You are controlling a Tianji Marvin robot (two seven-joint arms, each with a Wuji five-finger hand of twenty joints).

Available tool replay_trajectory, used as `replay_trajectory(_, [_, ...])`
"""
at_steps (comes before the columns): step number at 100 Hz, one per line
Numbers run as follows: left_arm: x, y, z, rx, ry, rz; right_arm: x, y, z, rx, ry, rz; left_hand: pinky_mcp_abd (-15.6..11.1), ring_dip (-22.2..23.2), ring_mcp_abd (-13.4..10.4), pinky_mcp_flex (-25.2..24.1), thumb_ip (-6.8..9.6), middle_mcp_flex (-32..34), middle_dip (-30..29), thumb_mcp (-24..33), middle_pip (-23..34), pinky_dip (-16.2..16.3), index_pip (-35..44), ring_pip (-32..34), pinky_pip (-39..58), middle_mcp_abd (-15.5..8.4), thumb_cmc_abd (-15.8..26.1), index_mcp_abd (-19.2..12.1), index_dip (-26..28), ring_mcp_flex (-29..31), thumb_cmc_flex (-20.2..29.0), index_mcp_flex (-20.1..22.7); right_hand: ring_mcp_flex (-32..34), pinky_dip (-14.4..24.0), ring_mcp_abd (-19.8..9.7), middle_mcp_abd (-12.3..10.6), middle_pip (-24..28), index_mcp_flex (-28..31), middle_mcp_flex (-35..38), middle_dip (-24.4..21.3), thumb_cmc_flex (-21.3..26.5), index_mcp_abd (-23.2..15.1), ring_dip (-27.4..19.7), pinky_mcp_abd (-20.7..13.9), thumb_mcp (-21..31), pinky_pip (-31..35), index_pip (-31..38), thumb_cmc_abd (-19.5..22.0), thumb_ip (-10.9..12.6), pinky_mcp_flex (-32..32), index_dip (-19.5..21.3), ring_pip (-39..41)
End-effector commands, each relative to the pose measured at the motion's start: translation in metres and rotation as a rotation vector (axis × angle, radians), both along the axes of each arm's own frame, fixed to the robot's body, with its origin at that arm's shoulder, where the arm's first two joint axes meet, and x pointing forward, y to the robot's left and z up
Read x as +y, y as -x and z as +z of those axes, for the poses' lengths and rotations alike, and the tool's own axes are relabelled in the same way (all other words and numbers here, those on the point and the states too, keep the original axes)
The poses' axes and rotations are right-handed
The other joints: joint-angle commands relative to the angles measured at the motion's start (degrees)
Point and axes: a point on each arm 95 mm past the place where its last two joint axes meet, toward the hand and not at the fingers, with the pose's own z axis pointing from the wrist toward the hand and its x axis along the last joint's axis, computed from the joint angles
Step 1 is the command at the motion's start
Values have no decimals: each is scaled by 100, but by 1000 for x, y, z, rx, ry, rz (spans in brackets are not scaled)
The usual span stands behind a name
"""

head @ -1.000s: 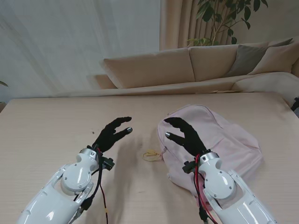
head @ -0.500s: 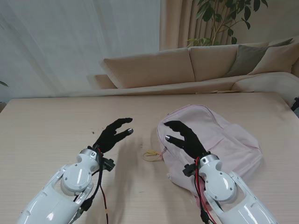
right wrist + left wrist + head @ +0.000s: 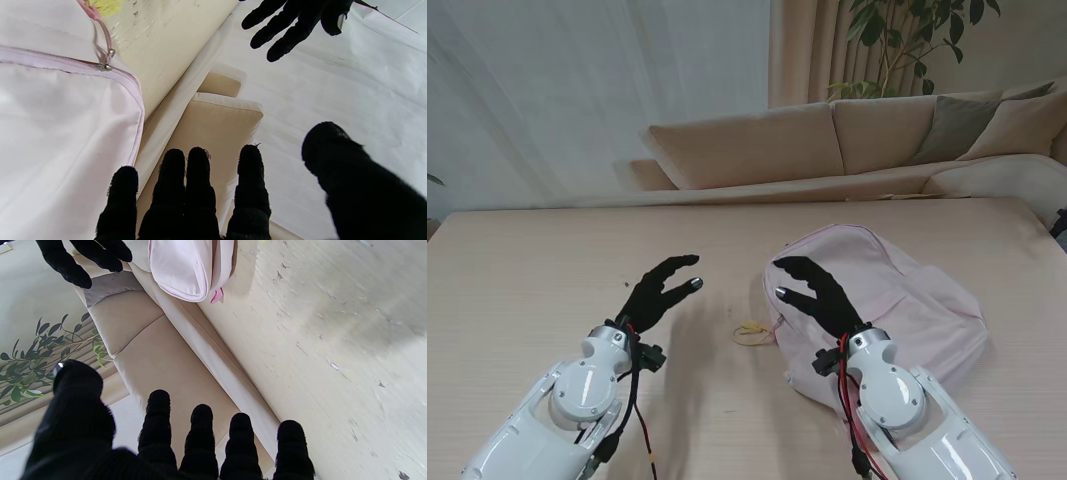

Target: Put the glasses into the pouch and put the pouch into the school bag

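The pink school bag (image 3: 897, 305) lies flat on the table at my right, its zip closed along the rim (image 3: 83, 71) with a metal pull (image 3: 106, 63). My right hand (image 3: 819, 296) hovers over the bag's left side, fingers spread and holding nothing. My left hand (image 3: 659, 289) floats above bare table to the left of the bag, fingers apart and empty. From each wrist camera I see the other hand: the right hand (image 3: 83, 256) and the left hand (image 3: 293, 23). No glasses or pouch appear in any view.
A small yellowish loop, like a rubber band (image 3: 749, 331), lies on the table between my hands, just left of the bag. Beyond the table's far edge stands a beige sofa (image 3: 827, 150) with a plant (image 3: 907, 40) behind it.
The left hand has drawn back slightly towards me and to the left. The right hand has shifted a little to the left over the bag. Nothing was picked up.
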Motion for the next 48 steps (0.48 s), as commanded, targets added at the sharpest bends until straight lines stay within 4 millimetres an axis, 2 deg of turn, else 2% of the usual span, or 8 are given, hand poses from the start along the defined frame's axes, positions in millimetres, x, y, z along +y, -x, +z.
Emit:
replay_trajectory(1, [-8,3,2,-2,11,-22,3,2,-1,7,-5,21,-7,-24,-65,-22,193,-54,-63,-77,7,-4,-62,-85,-83,45,110,44,-33,-107,-87,123,-184,84,-226,-171,-23,-108,-83,-92,23,-50,-33,-101,-190,-125,-30,59,103,-68,-42,-50])
replay_trajectory(48, [-11,8,9,-29,-3,-16,-2,5,-3,9,-13,0,-2,-22,-50,-27,189,-56,-57,-84,28,5,-41,-57,-92,66,122,39,-32,-130,-81,124,-165,161,-218,-165,-26,-54,-48,-98,15,-45,-35,-85,-244,-180,-33,77,106,-64,-44,-51])
